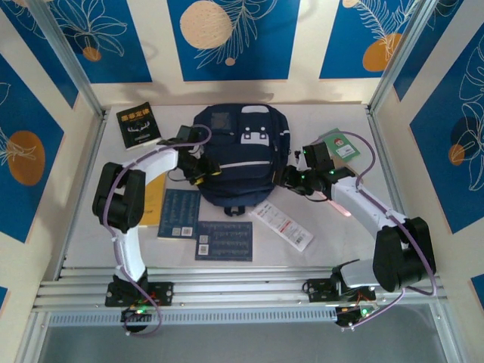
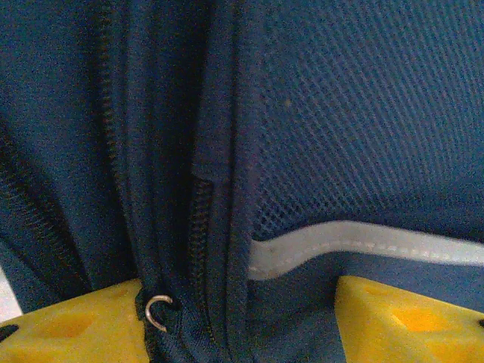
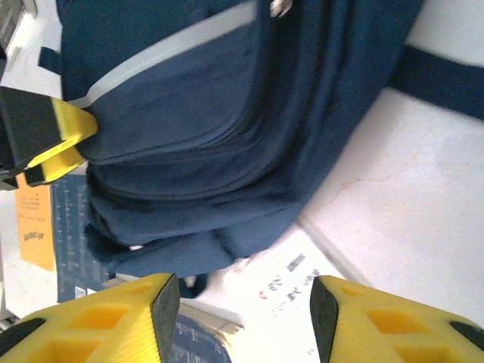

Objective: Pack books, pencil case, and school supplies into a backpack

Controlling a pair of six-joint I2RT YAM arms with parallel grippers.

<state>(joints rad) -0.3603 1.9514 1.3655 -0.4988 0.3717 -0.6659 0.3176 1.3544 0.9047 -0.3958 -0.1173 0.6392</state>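
The navy backpack (image 1: 234, 147) lies flat mid-table. My left gripper (image 1: 200, 170) is at its left edge. In the left wrist view its yellow fingers (image 2: 68, 325) sit either side of bunched backpack fabric (image 2: 340, 113), beside the zipper and a metal pull ring (image 2: 157, 311), but wide apart, so my left gripper (image 2: 238, 318) is open against that fabric. My right gripper (image 1: 291, 179) hovers open at the backpack's lower right corner (image 3: 227, 151), and nothing sits inside my right gripper (image 3: 243, 299). The white packet (image 3: 302, 295) lies below it. Books lie around: black (image 1: 138, 125), two dark blue (image 1: 179, 214) (image 1: 224, 240), yellow-orange (image 1: 153, 215).
A green booklet (image 1: 342, 146) lies at the right by my right arm. The white packet with red print (image 1: 281, 224) lies in front of the backpack. A pale pink sliver (image 1: 339, 206) shows under my right forearm. Metal frame posts and patterned walls close in the table.
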